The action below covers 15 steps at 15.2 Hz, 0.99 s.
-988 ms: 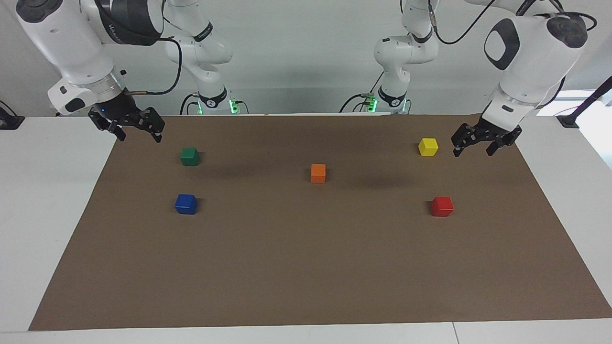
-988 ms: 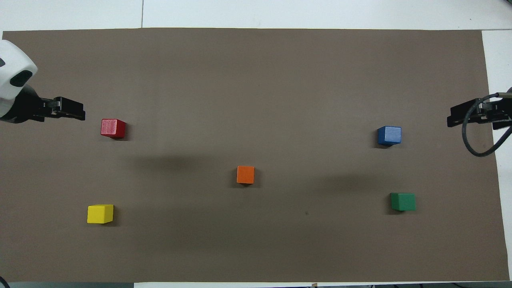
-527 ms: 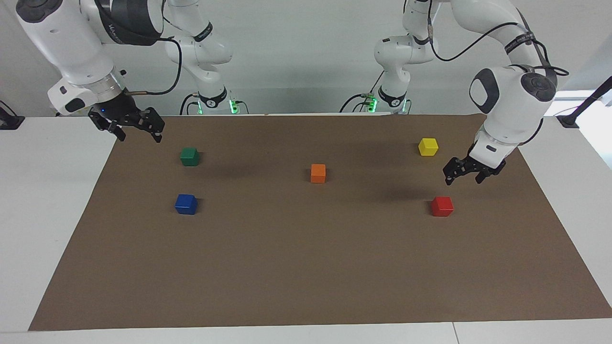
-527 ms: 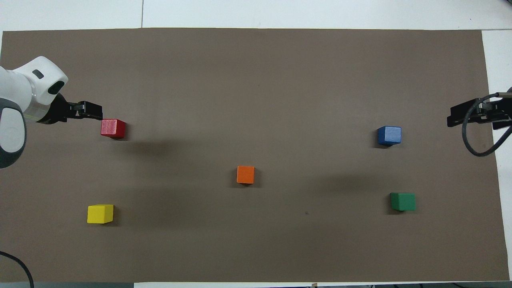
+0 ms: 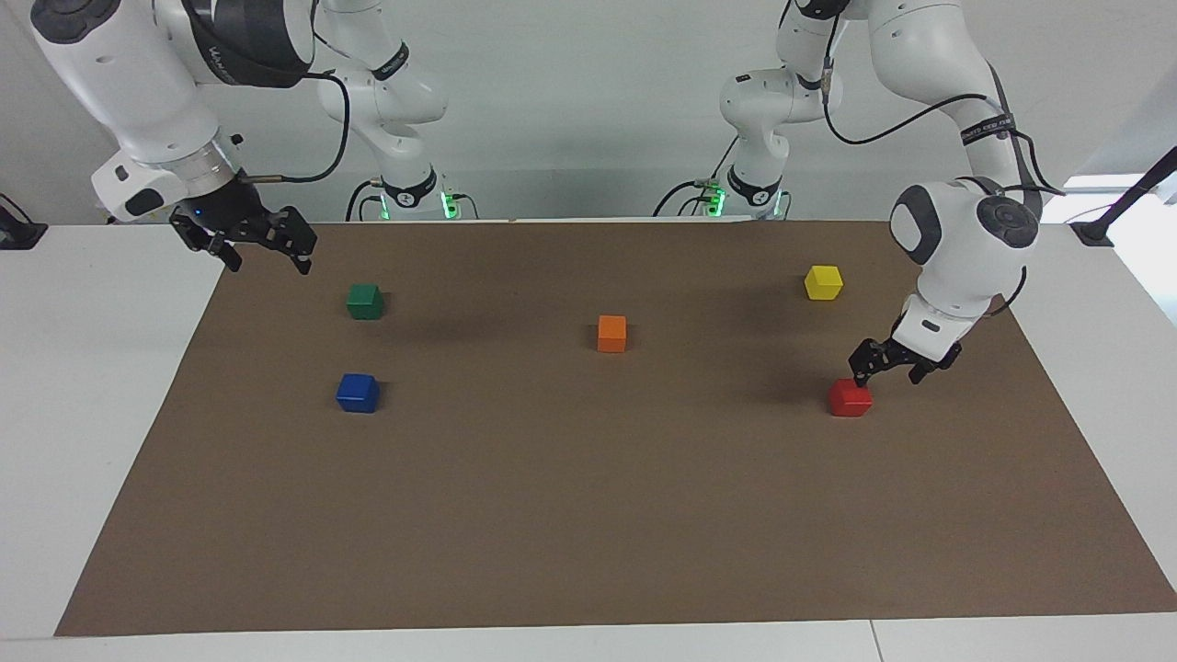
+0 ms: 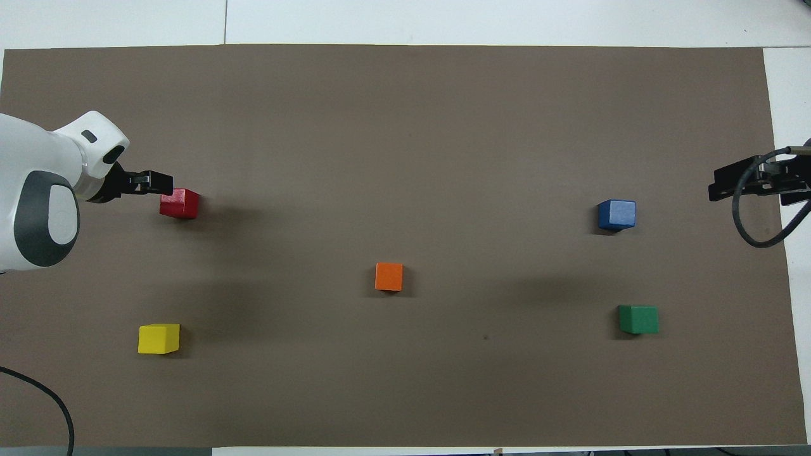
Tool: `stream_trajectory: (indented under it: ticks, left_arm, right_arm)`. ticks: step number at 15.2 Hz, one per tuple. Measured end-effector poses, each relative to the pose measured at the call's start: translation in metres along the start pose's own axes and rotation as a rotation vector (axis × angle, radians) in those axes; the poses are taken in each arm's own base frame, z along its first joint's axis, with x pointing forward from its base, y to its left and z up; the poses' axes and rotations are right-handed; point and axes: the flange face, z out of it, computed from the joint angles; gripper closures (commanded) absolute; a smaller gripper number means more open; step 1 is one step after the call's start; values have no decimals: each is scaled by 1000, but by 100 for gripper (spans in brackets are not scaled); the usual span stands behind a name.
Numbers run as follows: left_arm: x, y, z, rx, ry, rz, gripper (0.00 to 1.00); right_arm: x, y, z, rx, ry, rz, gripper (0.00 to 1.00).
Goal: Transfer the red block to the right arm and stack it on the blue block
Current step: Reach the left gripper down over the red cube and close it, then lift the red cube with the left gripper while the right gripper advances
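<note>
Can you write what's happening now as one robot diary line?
left gripper: open, by red block | right gripper: open, waiting | blue block: bare

I can read no complete text, label, number or sign from my remote station. The only lettering I see is a short run of white characters on the black band of the right arm (image 5: 241,41), near the top of the facing view; it is too small for me to make out. A narrow black strap on the left arm (image 5: 986,126) also carries pale marks, likewise illegible. The coloured cubes and the brown mat (image 5: 588,515) bear no print that I can discern in either view.
</note>
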Motion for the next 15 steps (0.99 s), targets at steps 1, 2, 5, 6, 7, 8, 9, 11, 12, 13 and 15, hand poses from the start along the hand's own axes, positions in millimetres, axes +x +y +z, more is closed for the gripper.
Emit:
stream_trajectory:
  ticks: [1,2,5,6,7,8,9,11,12,13,15]
  left_arm:
    - [-1,2,8,-1,-5,4,0]
    - [-2,5,16,-4,-14,10,0]
    - [-1,18,41,-11,-23,31,0]
    - [1,21,49,-12,-22,37,0]
    - [1,23,56,-13,-23,39,0]
    - [2,24,60,-13,-25,41,0]
    - [1,24,61,-13,-27,41,0]
    - [1,24,62,-13,-27,43,38]
    - [1,24,62,-13,-28,43,73]
    - [1,24,62,-13,-29,43,100]
    - [0,23,63,-13,-36,42,100]
  right_arm:
    - [0,7,0,0,0,12,0]
    - [0,14,0,1,-5,25,0]
    - [-4,25,3,2,-36,30,0]
    - [-4,24,2,2,-35,27,0]
    - [-5,23,1,2,-32,25,0]
    - [-5,22,-1,6,-28,23,0]
    - [-6,20,-2,25,-25,16,0]
    - [-6,8,-3,131,-20,-16,0]
    - [-5,5,-2,185,-12,-28,0]
    - [-3,2,0,247,-7,-43,0]
    - [-3,1,12,393,-11,-70,0]
